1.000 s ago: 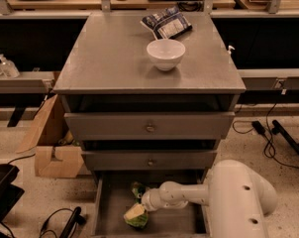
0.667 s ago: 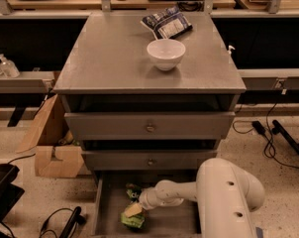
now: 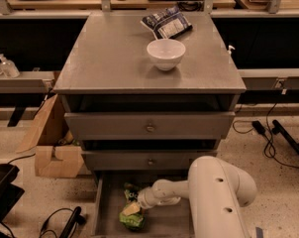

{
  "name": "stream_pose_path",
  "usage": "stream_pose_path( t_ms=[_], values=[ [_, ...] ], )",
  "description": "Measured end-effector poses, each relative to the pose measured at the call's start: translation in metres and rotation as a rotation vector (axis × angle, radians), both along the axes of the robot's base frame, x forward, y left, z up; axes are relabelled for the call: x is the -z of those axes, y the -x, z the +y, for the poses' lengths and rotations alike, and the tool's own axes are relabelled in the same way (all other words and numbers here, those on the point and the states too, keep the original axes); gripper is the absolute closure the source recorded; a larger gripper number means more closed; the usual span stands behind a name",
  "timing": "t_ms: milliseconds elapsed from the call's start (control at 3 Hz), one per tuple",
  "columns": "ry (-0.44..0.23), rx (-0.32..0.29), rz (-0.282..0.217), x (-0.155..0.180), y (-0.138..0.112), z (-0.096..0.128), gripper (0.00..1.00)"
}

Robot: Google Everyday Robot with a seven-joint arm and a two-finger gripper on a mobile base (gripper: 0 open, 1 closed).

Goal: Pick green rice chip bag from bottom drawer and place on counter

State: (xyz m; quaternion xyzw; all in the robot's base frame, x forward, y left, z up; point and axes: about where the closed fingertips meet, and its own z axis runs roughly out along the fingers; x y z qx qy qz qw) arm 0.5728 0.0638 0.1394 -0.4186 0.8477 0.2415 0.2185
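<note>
A white robot arm [image 3: 216, 195] reaches from the lower right into the open bottom drawer [image 3: 167, 223]; the gripper [image 3: 141, 201] at its tip sits low in the drawer, right against the green rice chip bag [image 3: 131, 216]; whether the jaws are spread or pinching the bag cannot be told, since the wrist and the crumpled bag run together there. The bag lies on the drawer's grey floor, left of centre; it is small and creased, bright green with a pale yellowish patch, darker green at the upper end; its lettering cannot be read. The drawer's front edge is cut off by the frame. Above, two closed drawers with round knobs; on the grey desk [image 3: 110, 58] stand a white bowl [image 3: 166, 53] and, behind it, a dark blue-and-white snack bag [image 3: 167, 23].
</note>
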Motion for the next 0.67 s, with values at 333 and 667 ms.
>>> stream_pose_path(
  t_ms=[333,667],
  values=[
    [0.000,0.000,0.000,-0.0001,0.0001,0.0001,0.95],
    [0.000,-0.001,0.001,0.0004,0.0008,0.0008,1.00]
  ],
)
